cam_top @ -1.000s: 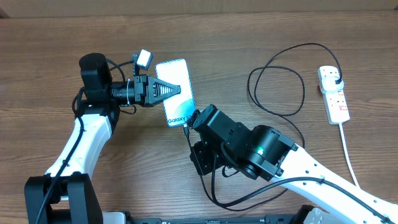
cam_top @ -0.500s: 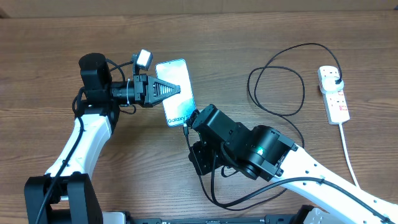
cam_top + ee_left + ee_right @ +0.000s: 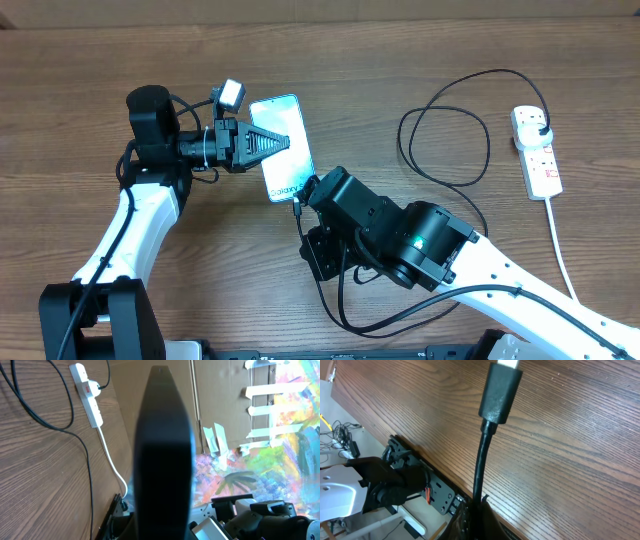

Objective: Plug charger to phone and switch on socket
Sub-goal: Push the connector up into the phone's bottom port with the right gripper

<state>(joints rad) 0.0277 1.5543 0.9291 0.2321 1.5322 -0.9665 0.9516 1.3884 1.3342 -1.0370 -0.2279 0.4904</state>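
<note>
Black left fingers [image 3: 262, 146], closed, lie across phone [image 3: 277, 111]; right fingers [image 3: 466, 529] pinch charger [image 3: 500, 391] near its tip.

Table [image 3: 80, 80] was matt, grained brown wood; socket [image 3: 538, 150], smooth white plastic; charger [image 3: 481, 465], black, rubbery, faintly shiny; phone [image 3: 290, 112] screen, glossy

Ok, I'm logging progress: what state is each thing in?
Phone: flat, screen lit.
Socket: switch position unreadable.
Charger: plug in the socket, connector at the phone's end, seating unclear.
Left hand: shut, tip over the phone.
Right hand: shut on the charger.
</note>
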